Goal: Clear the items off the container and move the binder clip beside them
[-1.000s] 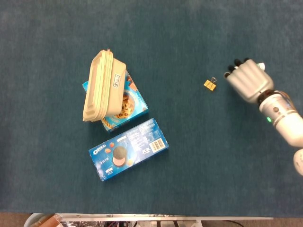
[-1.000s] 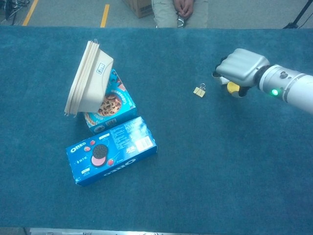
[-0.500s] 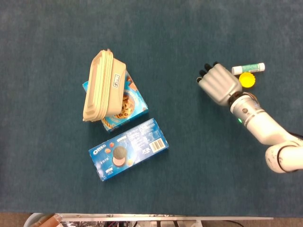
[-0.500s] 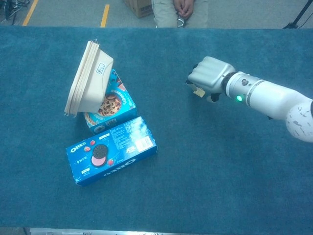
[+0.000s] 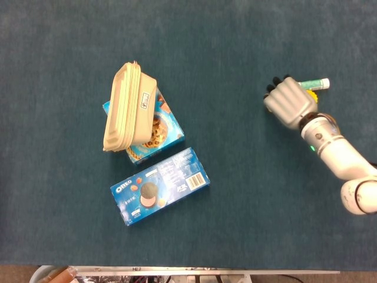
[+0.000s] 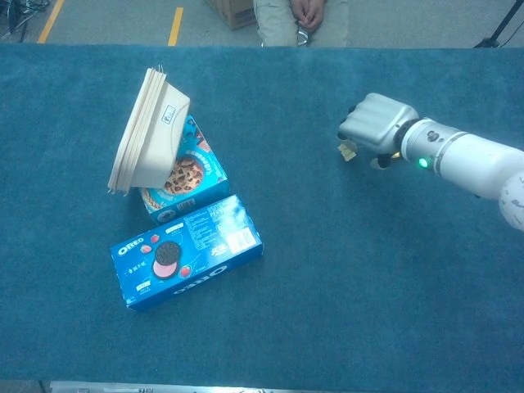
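Observation:
A beige lidded container [image 5: 123, 106] stands tilted on its side, leaning on a blue cookie box [image 5: 165, 127]. In front of them lies a blue Oreo box [image 5: 159, 186]. My right hand [image 5: 288, 101] is down at the table top at the right with its fingers curled under. The head view hides the binder clip beneath it. In the chest view a bit of the small gold binder clip [image 6: 348, 151] pokes out under the right hand [image 6: 377, 124], which seems to hold it. There the container [image 6: 147, 131] and the Oreo box [image 6: 184, 262] sit far to the hand's left. My left hand is out of sight.
A white and green lip balm tube [image 5: 317, 84] and a yellow cap [image 5: 313, 98] lie just behind my right hand, the cap mostly hidden. A seated person [image 6: 299, 20] is past the far table edge. Blue cloth covers the table [image 5: 235, 194].
My right hand swept left over the clip, closed, then drew back to the right. The clip has left its old spot and moved right with the hand.

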You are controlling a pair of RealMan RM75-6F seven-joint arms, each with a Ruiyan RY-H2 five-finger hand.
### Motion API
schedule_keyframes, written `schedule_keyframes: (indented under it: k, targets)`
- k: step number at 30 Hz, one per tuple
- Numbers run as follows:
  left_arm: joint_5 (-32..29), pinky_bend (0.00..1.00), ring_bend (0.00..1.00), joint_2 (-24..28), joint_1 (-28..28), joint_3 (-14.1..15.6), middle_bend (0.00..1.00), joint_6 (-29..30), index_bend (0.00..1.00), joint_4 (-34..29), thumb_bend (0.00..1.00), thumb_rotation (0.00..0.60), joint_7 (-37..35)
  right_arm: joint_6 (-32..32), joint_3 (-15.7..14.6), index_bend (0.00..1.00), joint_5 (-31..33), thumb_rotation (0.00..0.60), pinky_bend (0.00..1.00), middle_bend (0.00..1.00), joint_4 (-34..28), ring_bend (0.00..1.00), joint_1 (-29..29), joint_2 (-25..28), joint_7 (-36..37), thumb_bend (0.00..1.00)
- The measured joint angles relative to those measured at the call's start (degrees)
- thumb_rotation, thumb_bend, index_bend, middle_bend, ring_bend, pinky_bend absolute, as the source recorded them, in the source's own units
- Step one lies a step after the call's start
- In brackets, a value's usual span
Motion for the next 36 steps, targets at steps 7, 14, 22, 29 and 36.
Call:
schedule_keyframes:
  k: [7, 14, 22, 29, 36]
  targets:
    - [0.20, 0.04, 0.06, -0.18, -0.51, -0.06, 0.12, -0.61, 0.19, -0.06, 0.39, 0.600, 0.14, 0.87, -0.74, 0.40, -0.10, 0.600, 0.38, 0.32, -0.10, 0.22, -1.44, 2.27, 1.40, 0.23]
    - [0.13, 0.04, 0.06, -0.25, -0.83, -0.18, 0.12, -0.93, 0.19, -0.07, 0.39, 0.600, 0.24, 1.95, -0.09, 0.40, -1.27, 0.600, 0.38, 0.32, -1.67, 0.22, -2.30, 5.13, 3.52, 0.23]
    - [-0.09, 0.04, 0.06, -0.08, -0.45, -0.09, 0.12, -0.48, 0.19, -0.12, 0.39, 0.600, 0.20, 0.97, 1.52, 0.40, -2.94, 0.600, 0.38, 0.32, -1.73, 0.22, -1.53, 2.68, 4.00, 0.23]
    - [-0.48, 0.04, 0.06, 0.23, 0.37, 0.14, 0.12, 0.31, 0.19, -0.02, 0.39, 0.600, -0.06, -0.16, 1.44, 0.40, -0.57, 0.600, 0.38, 0.32, 0.65, 0.22, -0.35, -0.48, 1.06, 0.23]
    - [-0.06, 0.04, 0.06, -0.11, -0.31, 0.04, 0.12, -0.47, 0.19, 0.06, 0.39, 0.600, 0.00, 0.93, 0.37, 0.39, -0.86, 0.600, 0.38, 0.32, -0.91, 0.22, -1.40, 2.27, 1.54, 0.23]
